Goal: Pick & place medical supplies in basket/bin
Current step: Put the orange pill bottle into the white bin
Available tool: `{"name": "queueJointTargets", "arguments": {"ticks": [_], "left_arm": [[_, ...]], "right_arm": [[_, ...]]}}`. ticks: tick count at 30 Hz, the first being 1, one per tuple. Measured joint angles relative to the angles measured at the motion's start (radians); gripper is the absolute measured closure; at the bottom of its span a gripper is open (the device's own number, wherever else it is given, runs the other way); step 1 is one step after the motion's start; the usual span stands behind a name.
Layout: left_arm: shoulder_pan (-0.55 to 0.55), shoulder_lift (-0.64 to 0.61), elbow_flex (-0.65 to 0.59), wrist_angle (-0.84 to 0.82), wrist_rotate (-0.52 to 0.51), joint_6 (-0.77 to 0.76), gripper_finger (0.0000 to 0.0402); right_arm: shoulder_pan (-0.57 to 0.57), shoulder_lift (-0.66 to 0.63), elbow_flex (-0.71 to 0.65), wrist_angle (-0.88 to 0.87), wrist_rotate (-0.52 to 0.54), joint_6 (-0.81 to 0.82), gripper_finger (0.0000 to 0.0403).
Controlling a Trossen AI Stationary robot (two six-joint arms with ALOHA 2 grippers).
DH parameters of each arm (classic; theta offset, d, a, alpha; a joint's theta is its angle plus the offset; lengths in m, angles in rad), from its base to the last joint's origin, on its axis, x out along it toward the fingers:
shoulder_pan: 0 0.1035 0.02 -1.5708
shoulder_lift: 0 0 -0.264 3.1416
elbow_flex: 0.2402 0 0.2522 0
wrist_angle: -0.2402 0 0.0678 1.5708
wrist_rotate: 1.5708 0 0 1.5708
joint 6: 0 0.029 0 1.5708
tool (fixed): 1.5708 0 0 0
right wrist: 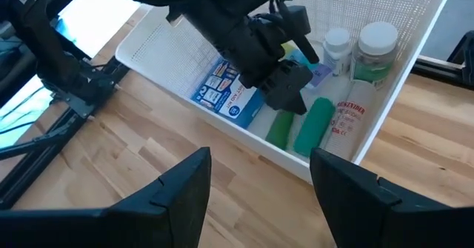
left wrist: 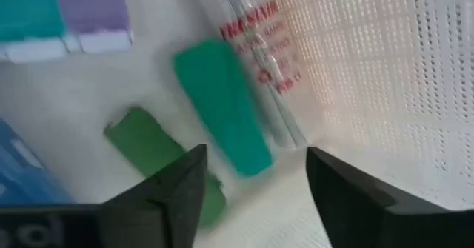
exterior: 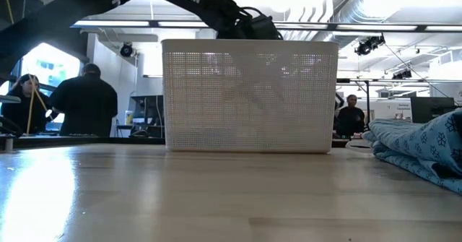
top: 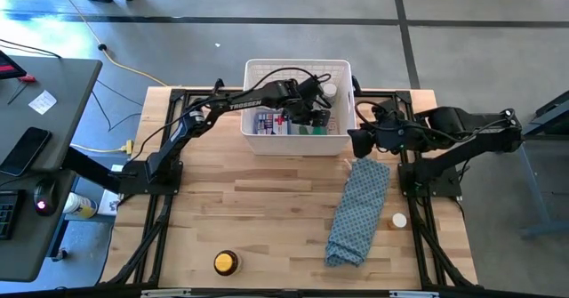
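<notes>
White lattice basket w/ two green tubes inside.

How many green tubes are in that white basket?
2: a bright green tube beside a darker green tube, lying at the white lattice plastic basket's end. Others may be hidden.

the basket sits at the table's far middle; tubes and bottles lie in it, the cloth near-right of it.

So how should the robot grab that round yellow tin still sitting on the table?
Probably from straight above, fingers closing across the round yellow tin at its rim. It lies flat and low on the table, with open space all around it.
</notes>
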Motion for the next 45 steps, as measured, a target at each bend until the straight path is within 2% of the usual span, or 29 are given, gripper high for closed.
{"name": "queueJointTargets", "arguments": {"ticks": [5,10,15,18,21,26,30,32,36,41,45], "left_arm": [[0.008,0.0,0.019,0.007,0.114,0.001,0.0094],[0.007,-0.001,0.111,-0.028,0.151,0.028,0.0073],[-0.001,-0.003,0.274,-0.128,0.111,0.114,0.0074],[-0.001,-0.071,0.233,-0.103,0.093,0.127,0.0082],[-0.001,-0.125,0.242,-0.119,0.059,0.161,0.009],[-0.017,-0.205,0.243,-0.131,0.047,0.22,0.0104],[-0.06,-0.28,0.245,-0.168,0.041,0.241,0.0114],[-0.091,-0.312,0.245,-0.208,0.035,0.259,0.0119],[-0.174,-0.369,0.243,-0.33,0.007,0.268,0.0129],[-0.304,-0.432,0.244,-0.44,-0.102,0.236,0.014],[-0.421,-0.453,0.244,-0.493,-0.198,0.173,0.0146]], "right_arm": [[0.0,0.0,0.0,-0.028,-0.062,0.022,0.0183],[0.008,0.0,0.0,-0.152,-0.25,0.059,0.0183],[0.076,0.0,0.0,-0.256,-0.306,0.069,0.0183],[0.12,0.0,-0.011,-0.277,-0.325,0.065,0.0183],[0.165,0.0,-0.049,-0.284,-0.375,0.055,0.0183],[0.242,0.0,-0.194,-0.271,-0.507,0.063,0.0183],[0.306,0.0,-0.341,-0.24,-0.639,0.085,0.0183],[0.337,0.0,-0.406,-0.23,-0.669,0.129,0.0183],[0.398,0.0,-0.498,-0.218,-0.68,0.199,0.0183],[0.467,0.0,-0.565,-0.155,-0.68,0.28,0.0179],[0.518,0.0,-0.589,-0.083,-0.679,0.352,0.0159]]}}
